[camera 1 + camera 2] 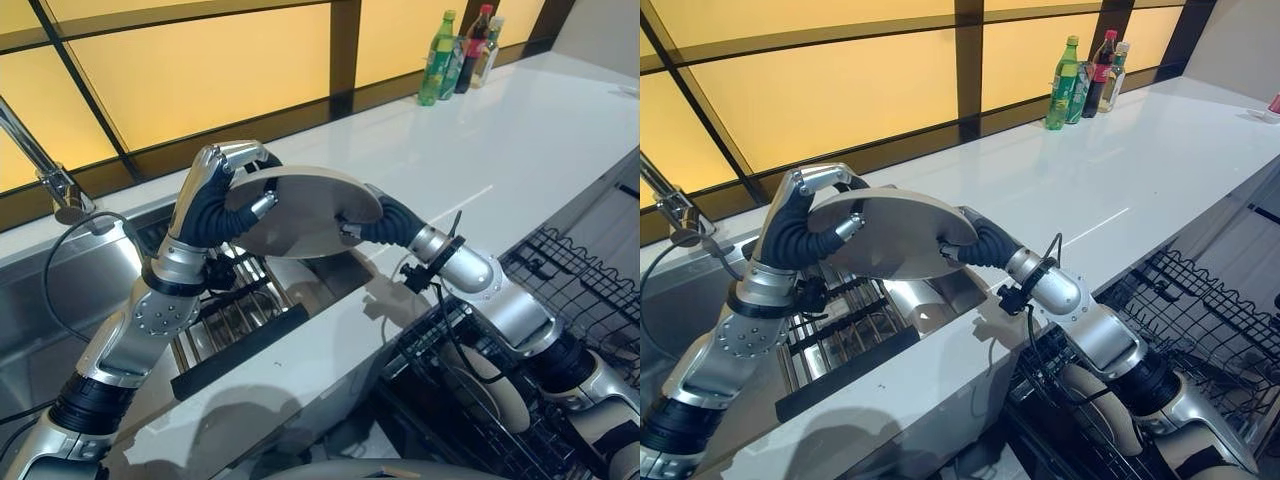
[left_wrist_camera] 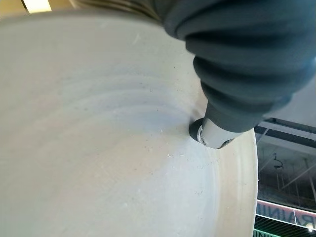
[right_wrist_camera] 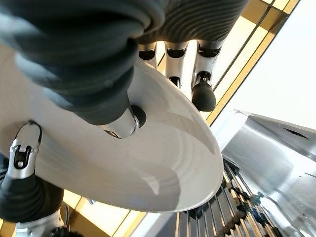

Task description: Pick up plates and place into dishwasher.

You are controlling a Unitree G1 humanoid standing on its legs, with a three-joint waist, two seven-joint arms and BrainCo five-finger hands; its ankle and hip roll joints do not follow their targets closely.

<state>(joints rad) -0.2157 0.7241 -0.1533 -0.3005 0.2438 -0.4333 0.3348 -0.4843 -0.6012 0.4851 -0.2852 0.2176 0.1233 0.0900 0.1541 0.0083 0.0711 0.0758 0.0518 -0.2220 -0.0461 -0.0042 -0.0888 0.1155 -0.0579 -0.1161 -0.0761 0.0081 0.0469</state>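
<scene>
- One long white glossy bench (image 1: 520, 140) runs under the amber window panels; a steel sink (image 1: 60, 300) is set into its left part, with a chrome tap (image 1: 45, 170) behind the sink.
- Across the sink lies a rack of steel rods with black strips.
- At the lower right, below the bench edge, the black wire dishwasher rack (image 1: 1210, 310) is pulled out, and one pale plate (image 1: 1100, 410) already stands in it.
- A round pale grey plate (image 1: 300, 210) is in the air above the sink, between both hands, tilted steeply, nearly upright.
- The left hand (image 1: 215, 195) grips the plate's left rim: fingers curl over the top, the thumb presses on the near face.
- The right hand (image 1: 375, 220) pinches the right rim: thumb on one face, fingers (image 3: 202, 94) on the other.
- Three bottles (image 1: 1085, 70), one green and two darker, stand together at the far end of the bench.
</scene>
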